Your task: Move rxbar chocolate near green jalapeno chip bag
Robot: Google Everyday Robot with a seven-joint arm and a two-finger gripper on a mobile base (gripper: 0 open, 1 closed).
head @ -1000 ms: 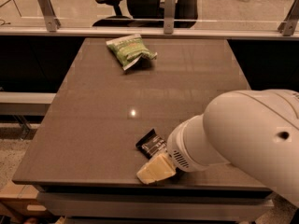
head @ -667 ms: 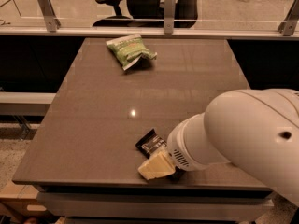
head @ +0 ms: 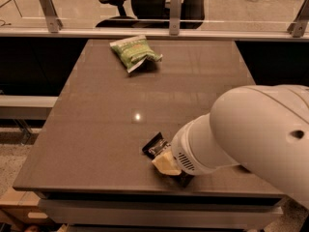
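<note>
Gripper (head: pixel 167 164) rests over one rxbar chocolate (head: pixel 154 144) at the table (head: pixel 96 124) front edge; it is closing, but how far open it is cannot be determined. One green jalapeno chip bag (head: pixel 134 51), well apart.

Open tabletop (head: pixel 111 124) between near-edge tool (head: pixel 166 164) and bag (head: pixel 134 51)

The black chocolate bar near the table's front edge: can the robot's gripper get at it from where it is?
Probably yes. The gripper is right at the rxbar chocolate, hiding part of it, with nothing between them; the green jalapeno chip bag lies far back on the table.
</note>
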